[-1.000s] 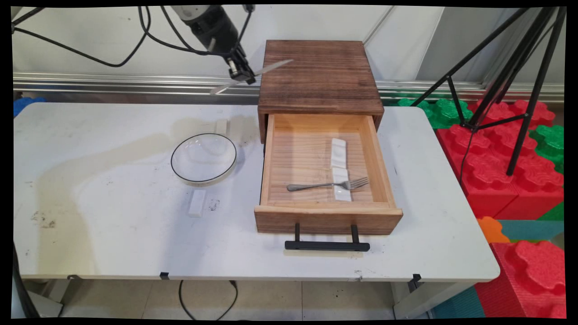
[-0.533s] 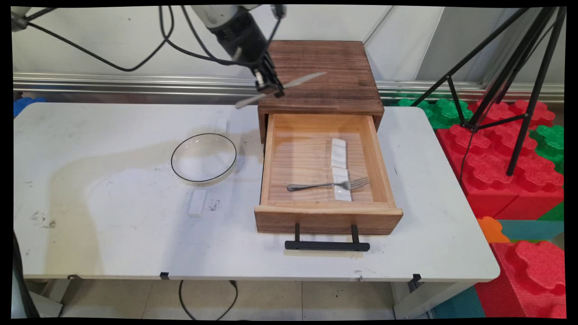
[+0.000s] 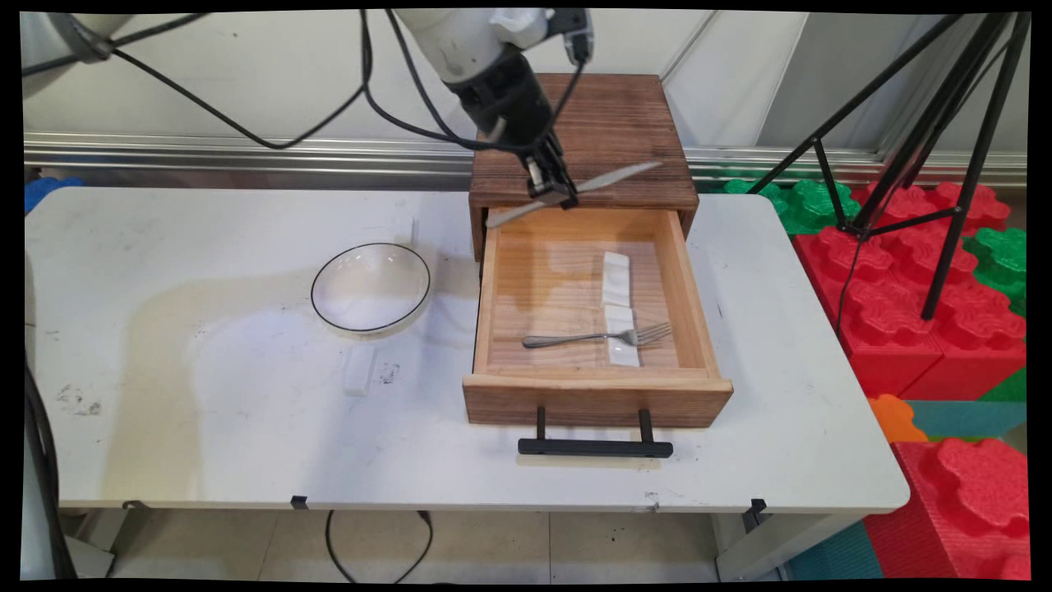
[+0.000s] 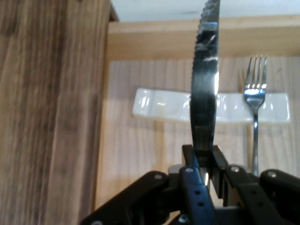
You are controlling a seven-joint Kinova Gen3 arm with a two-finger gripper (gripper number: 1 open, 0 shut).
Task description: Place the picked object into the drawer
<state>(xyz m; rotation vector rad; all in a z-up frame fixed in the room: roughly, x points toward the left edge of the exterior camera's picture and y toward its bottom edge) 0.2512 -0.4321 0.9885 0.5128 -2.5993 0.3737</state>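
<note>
My gripper [image 3: 552,191] is shut on a metal knife [image 3: 575,194], held near its middle, level and slanting, above the back edge of the open wooden drawer [image 3: 493,288]. In the hand view the knife [image 4: 205,84] runs up from between my fingers [image 4: 191,161], serrated edge to the left. Inside the drawer lie two white cutlery rests [image 3: 616,278] end to end, and a fork [image 3: 598,336] lies across the nearer one. The hand view shows the rests [image 4: 164,105] and the fork [image 4: 254,93] below the blade.
The dark wooden cabinet [image 3: 612,115] holds the drawer, whose black handle [image 3: 595,447] points to the table's near edge. A glass bowl [image 3: 371,287] with a dark rim and a white rest [image 3: 358,369] lie left of the drawer. A tripod [image 3: 904,148] and foam blocks [image 3: 912,288] stand right.
The gripper has carried the knife rightward, from left of the cabinet to above the drawer's back edge.
</note>
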